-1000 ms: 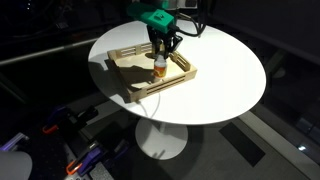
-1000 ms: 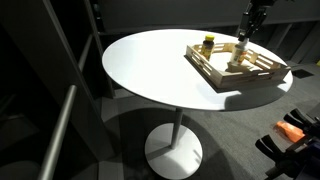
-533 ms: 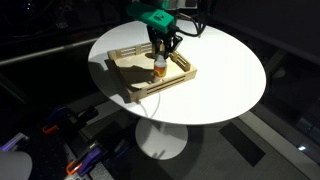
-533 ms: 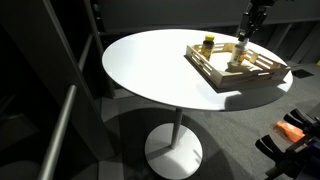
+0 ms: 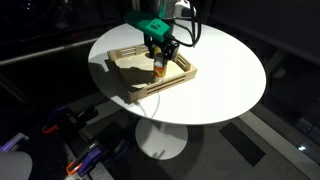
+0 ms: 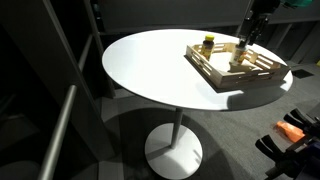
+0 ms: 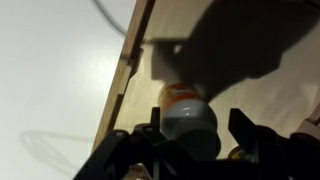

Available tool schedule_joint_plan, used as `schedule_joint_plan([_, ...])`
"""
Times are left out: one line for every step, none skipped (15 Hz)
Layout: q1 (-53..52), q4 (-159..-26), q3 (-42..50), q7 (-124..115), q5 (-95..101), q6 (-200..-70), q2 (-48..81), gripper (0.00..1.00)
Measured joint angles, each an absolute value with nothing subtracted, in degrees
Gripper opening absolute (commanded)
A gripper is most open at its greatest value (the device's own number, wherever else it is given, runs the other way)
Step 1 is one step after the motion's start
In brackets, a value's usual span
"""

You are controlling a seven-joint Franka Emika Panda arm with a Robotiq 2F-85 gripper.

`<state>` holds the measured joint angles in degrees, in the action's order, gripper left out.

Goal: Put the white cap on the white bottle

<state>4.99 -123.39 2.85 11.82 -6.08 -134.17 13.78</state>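
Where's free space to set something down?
Wide bare tabletop between the wooden tray and the table rim. Crowded: inside the tray, gripper over the white bottle, yellow-capped dark bottle near one corner.

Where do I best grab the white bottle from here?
Grip the bottle round its white upper part, above the orange band, coming straight down. It stands upright in the tray, whose raised wall would likely hinder a side approach. The gripper hangs over it, open, a finger on each side.

High exterior views on table (image 5: 225,85); wrist close.
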Motion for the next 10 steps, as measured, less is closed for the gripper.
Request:
schedule_joint_plan([5.0,-123.7,2.8,11.8,-6.1,-134.3,13.8,1.0])
schedule_joint_plan([5.0,-123.9,2.8,11.8,-6.1,-134.3,13.8,1.0])
schedule_joint_plan([5.0,-124.0,2.8,11.8,-6.1,-134.4,13.8,1.0])
schedule_joint_plan([5.0,-124.0,2.8,11.8,-6.1,-134.5,13.8,1.0])
schedule_joint_plan([5.0,-124.0,2.8,11.8,-6.1,-134.5,13.7,1.0])
schedule_joint_plan([5.0,-124.0,2.8,11.8,-6.0,-134.5,13.5,1.0])
schedule_joint_plan([5.0,-124.0,2.8,11.8,-5.8,-134.5,13.2,1.0])
schedule_joint_plan([5.0,-124.0,2.8,11.8,-5.2,-134.5,12.8,1.0])
schedule_joint_plan([5.0,-124.0,2.9,11.8,-4.5,-134.5,12.3,1.0])
schedule_joint_plan([5.0,-124.0,2.9,11.8,-3.8,-134.5,11.7,1.0])
